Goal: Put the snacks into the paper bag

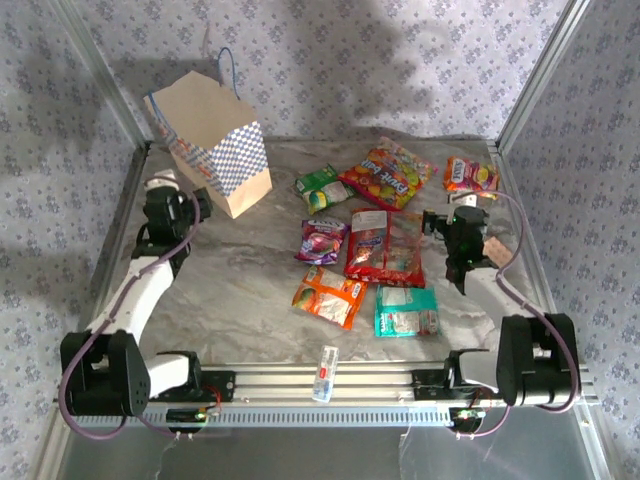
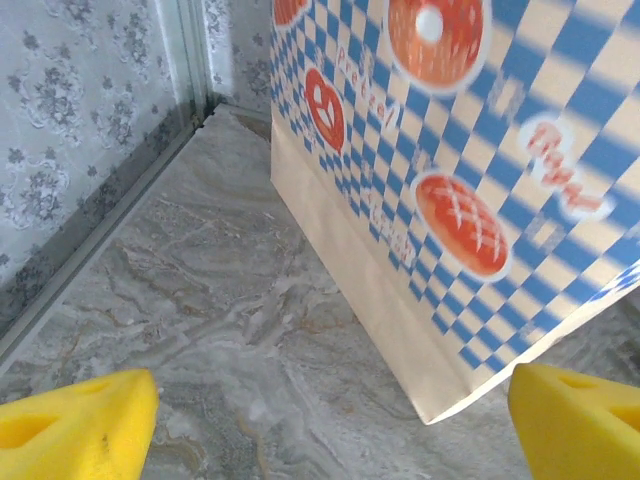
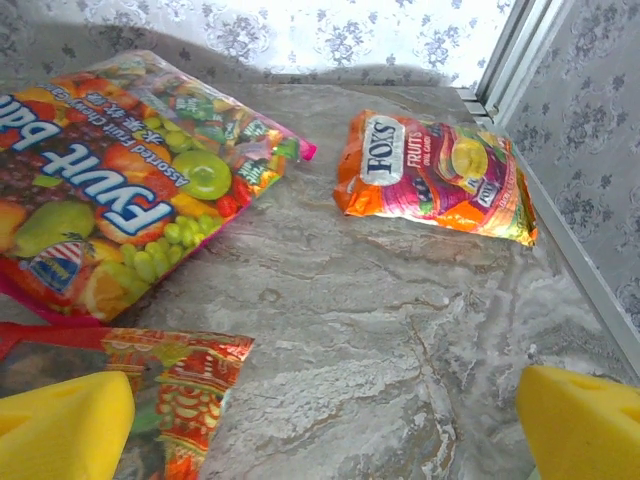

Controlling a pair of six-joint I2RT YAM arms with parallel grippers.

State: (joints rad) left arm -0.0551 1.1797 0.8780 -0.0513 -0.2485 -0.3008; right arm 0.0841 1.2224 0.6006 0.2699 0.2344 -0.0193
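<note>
The paper bag (image 1: 212,150) stands upright at the back left, tan with a blue-and-white checkered band (image 2: 470,170). Several snacks lie flat mid-table: a green packet (image 1: 320,187), a large fruit-print packet (image 1: 389,172) (image 3: 120,190), an orange-pink packet (image 1: 470,176) (image 3: 440,175), a purple one (image 1: 321,240), a red one (image 1: 385,245) (image 3: 150,400), an orange one (image 1: 329,296) and a teal one (image 1: 406,311). My left gripper (image 1: 195,205) (image 2: 330,430) is open, held high beside the bag's near corner. My right gripper (image 1: 455,218) (image 3: 325,430) is open over bare table, between the red and orange-pink packets.
A small clear tube with a red label (image 1: 324,373) lies on the front rail. A tan square pad (image 1: 492,247) sits just right of my right gripper. Metal frame posts and patterned walls close in the table (image 1: 240,290) on the left, right and back.
</note>
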